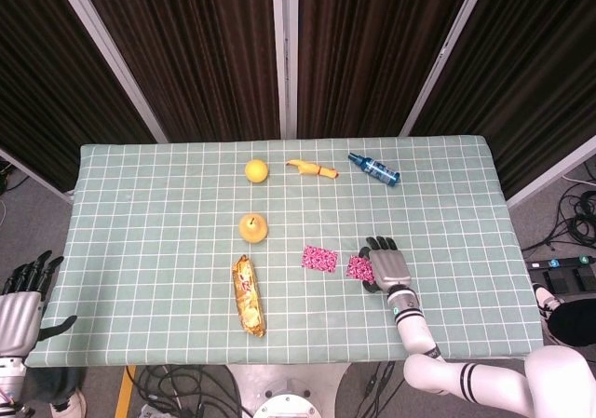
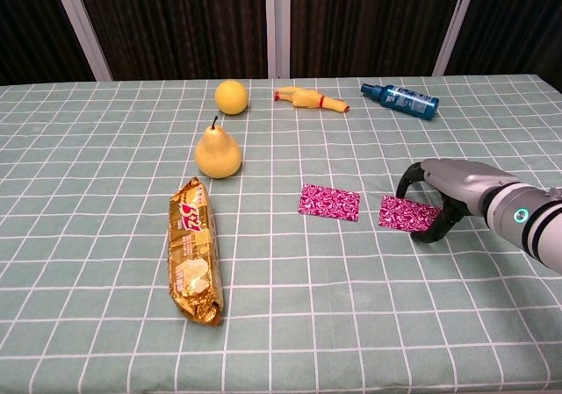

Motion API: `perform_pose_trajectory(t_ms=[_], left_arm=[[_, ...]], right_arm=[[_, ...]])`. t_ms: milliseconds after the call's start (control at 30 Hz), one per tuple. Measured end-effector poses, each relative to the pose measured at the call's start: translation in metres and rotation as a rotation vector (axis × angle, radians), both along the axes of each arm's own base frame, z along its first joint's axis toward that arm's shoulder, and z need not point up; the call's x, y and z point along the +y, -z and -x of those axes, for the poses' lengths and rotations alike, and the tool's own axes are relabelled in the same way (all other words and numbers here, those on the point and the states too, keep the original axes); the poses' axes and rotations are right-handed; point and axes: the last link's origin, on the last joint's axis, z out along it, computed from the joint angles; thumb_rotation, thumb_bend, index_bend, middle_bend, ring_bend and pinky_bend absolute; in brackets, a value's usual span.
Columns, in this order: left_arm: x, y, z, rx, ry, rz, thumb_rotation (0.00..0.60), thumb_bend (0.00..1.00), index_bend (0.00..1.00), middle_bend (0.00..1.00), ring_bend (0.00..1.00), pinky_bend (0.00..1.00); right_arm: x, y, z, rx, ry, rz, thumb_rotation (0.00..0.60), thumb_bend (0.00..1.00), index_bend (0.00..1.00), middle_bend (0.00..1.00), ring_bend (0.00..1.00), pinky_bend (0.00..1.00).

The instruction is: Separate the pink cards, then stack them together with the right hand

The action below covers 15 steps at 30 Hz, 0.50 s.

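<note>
Two pink patterned cards lie apart on the green checked cloth. The left card lies flat with nothing touching it. My right hand is curled over the right card. It pinches that card's right edge between thumb and fingers, and the card looks slightly tilted off the cloth. My left hand hangs beside the table's left front corner, fingers apart and holding nothing; the chest view does not show it.
A gold snack packet lies left of the cards, with a pear behind it. Along the back are an orange ball, a rubber chicken toy and a blue bottle. The table's front edge is near the right forearm.
</note>
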Motion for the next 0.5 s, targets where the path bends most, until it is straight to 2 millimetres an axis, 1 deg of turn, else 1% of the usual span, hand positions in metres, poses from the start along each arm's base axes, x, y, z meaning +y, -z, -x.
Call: perform_pose_trajectory(t_ms=[167, 267, 400, 500], left_arm=[[0.0, 0.0, 0.0, 0.001, 0.0, 0.001, 0.6, 0.0, 0.16, 0.16, 0.13, 0.14], [0.001, 0.0, -0.001, 0.002, 0.001, 0.002, 0.6, 0.01, 0.16, 0.16, 0.13, 0.14], [0.002, -0.001, -0.001, 0.004, 0.004, 0.001, 0.6, 0.01, 0.16, 0.16, 0.13, 0.14], [0.001, -0.002, -0.001, 0.005, 0.001, -0.001, 0.6, 0.01, 0.16, 0.16, 0.13, 0.14]], right_arm=[[-0.003, -0.009, -0.005, -0.014, -0.016, 0.018, 0.596, 0.18, 0.35, 0.08, 0.0, 0.0], [-0.007, -0.015, -0.012, -0.033, -0.027, 0.029, 0.598, 0.18, 0.34, 0.08, 0.0, 0.0], [-0.015, -0.018, -0.029, -0.077, -0.034, 0.022, 0.599, 0.18, 0.34, 0.08, 0.0, 0.0], [-0.02, -0.013, -0.041, -0.097, -0.039, 0.002, 0.6, 0.18, 0.34, 0.08, 0.0, 0.0]])
